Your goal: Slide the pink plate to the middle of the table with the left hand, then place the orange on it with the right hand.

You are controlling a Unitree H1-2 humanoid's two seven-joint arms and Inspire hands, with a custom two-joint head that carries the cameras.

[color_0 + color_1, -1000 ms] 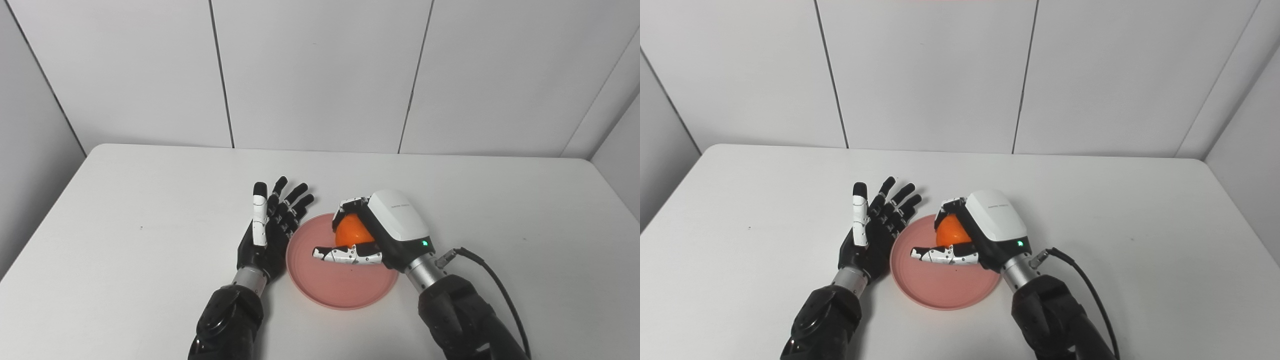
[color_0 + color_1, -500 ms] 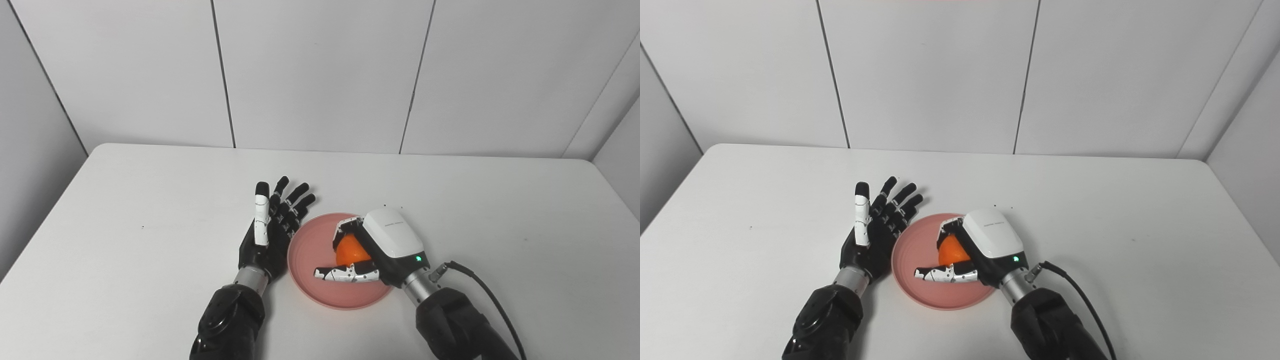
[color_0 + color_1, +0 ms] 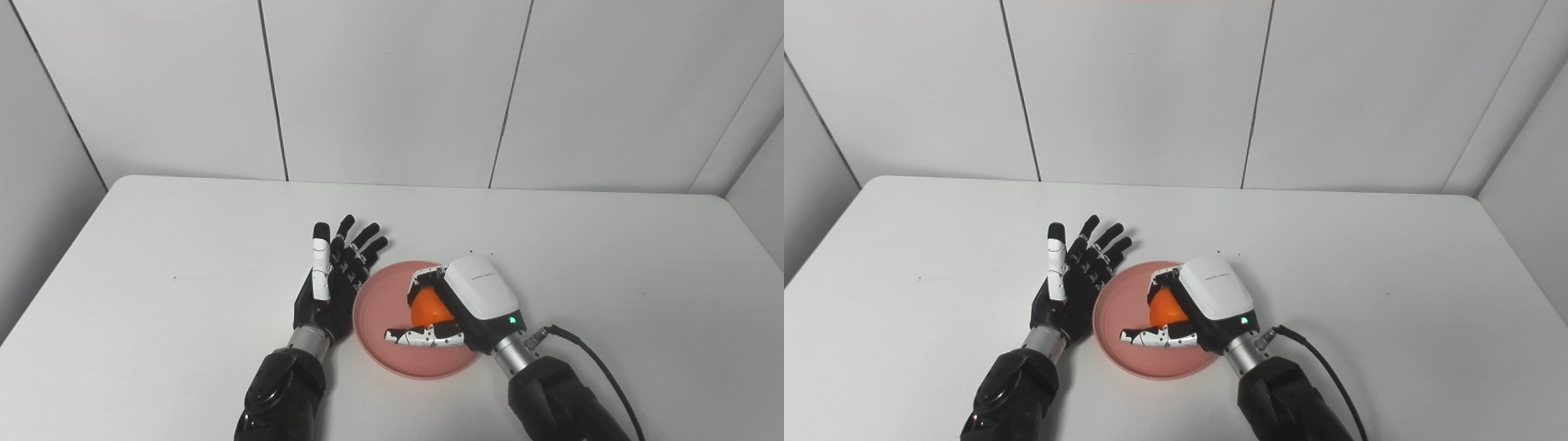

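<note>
Pink plate [image 3: 380, 306]: 1; orange [image 3: 429, 308], seemingly 1, in right hand [image 3: 465, 303].

The right hand [image 3: 465, 303] hides most of the orange [image 3: 427, 308].

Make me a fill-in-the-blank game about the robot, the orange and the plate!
1. The right hand is closed around the ____.
2. The orange is held over a plate that is ____ in colour.
3. The left hand holds nothing, and its fingers are spread ____.
4. The left hand is beside the plate's ____ edge.

Missing words: orange; pink; open; left
</note>
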